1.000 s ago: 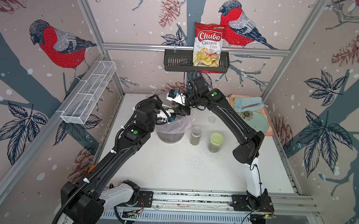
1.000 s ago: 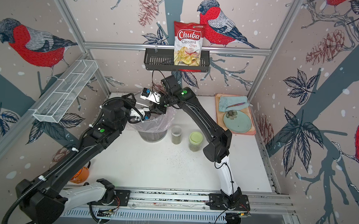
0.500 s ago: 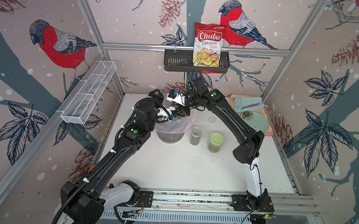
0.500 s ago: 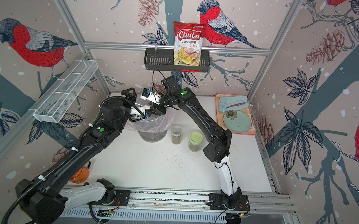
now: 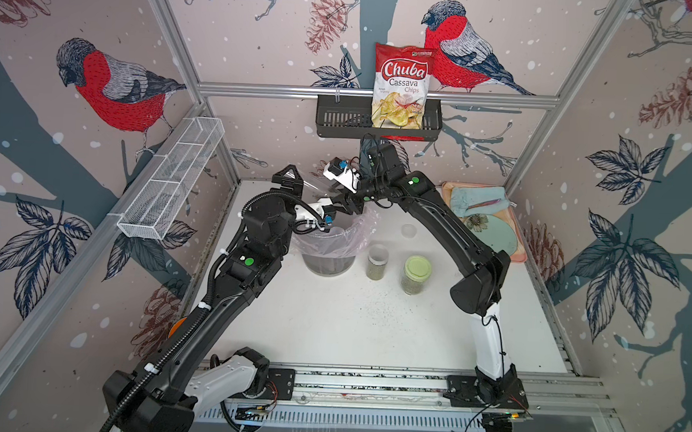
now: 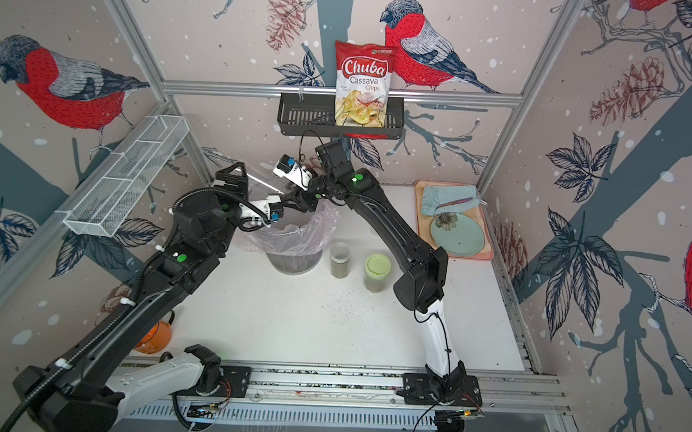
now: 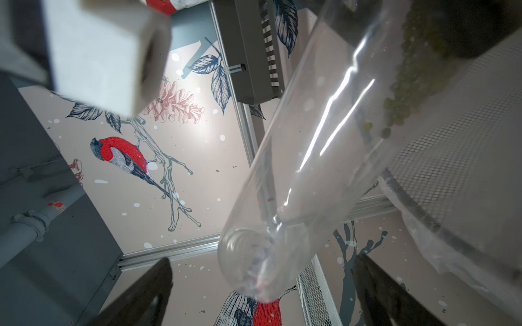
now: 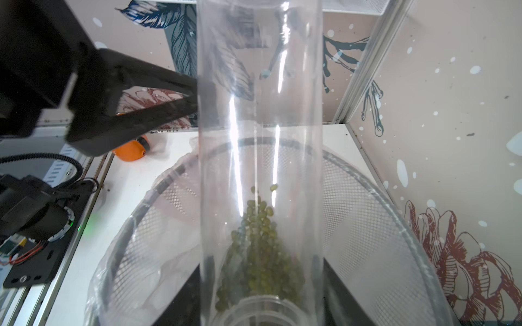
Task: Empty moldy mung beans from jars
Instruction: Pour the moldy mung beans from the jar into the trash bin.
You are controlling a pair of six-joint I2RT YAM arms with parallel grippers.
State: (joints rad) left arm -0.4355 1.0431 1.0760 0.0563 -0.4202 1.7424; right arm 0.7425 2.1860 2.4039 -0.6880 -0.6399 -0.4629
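The right hand (image 8: 265, 299) was clamped across the tall, narrow tube of clear plastic (image 8: 260, 113) near its mouth, holding it slanted above the round mesh-walled bin lined with a thin pinkish plastic bag (image 8: 353, 211). The small olive-green mung beans (image 8: 260, 254) lay heaped inside the tube at the mouth end, and the rest of its length was bare. Whether any were dropping out could not be told.

The left hand (image 7: 262, 258) stood wide open. Its dark fingers (image 7: 141, 293) flanked the tube's closed, rounded base without pinching it.

On the white table (image 5: 330, 326) just beside the bin stood the short clear cylinder jar with a clear lid (image 5: 376, 261) and the wider glass jar with a pale green lid (image 5: 415, 275). Both were closed and had beans inside.

The tube looked light, stiff and smooth, so probably slippery and inclined to twist in a two-point grip. A hold across its round body near the mouth seemed sound, though the long free end would lever against it. The beans were loose and would likely run out suddenly if the tube were tipped steeper. The glass jar would be heavier and breakable, and best gripped around its waist.
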